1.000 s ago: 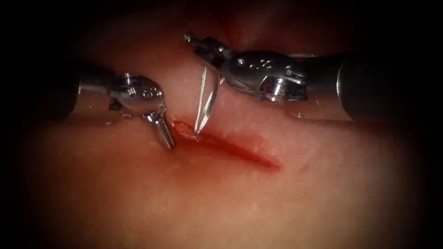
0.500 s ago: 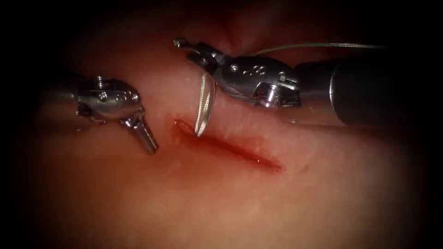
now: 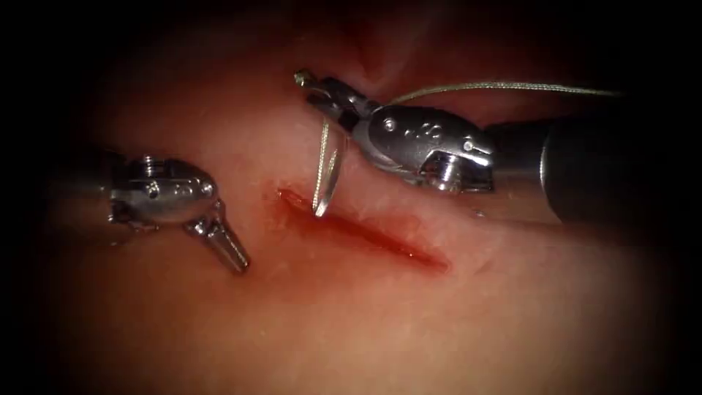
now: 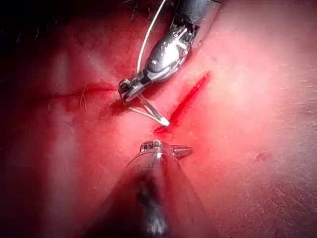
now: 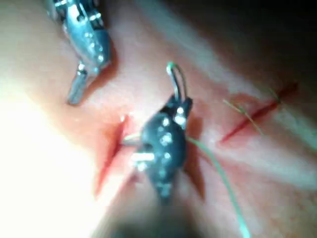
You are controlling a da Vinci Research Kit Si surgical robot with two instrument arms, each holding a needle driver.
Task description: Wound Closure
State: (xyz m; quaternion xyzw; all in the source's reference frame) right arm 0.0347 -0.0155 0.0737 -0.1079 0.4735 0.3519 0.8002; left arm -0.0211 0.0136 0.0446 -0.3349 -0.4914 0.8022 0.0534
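Observation:
The cut (image 3: 365,234) runs slantwise across the tissue (image 3: 351,322), with red fluid along it. My right tool (image 3: 329,99) comes in from the right, jaws shut on the curved needle (image 3: 322,172) near its upper end. The needle hangs down, and its tip rests at the cut's left end; I cannot tell whether it is in the tissue. Thread (image 3: 497,86) trails off to the right above the tool. The left wrist view has the needle (image 4: 148,111) with its tip at the cut (image 4: 185,101). My left tool (image 3: 227,249) sits left of the cut, shut and holding nothing.
In the right wrist view a second cut (image 5: 257,114) with thread ends lies beyond the right tool (image 5: 163,141), and green thread (image 5: 218,176) trails beside the shaft. The left tool (image 5: 79,84) lies clear of the first cut (image 5: 111,153).
My left tool has drawn back left and down, away from the cut's left end. The right tool shifted slightly, and thread now shows stretching right. The needle tip stays at the cut.

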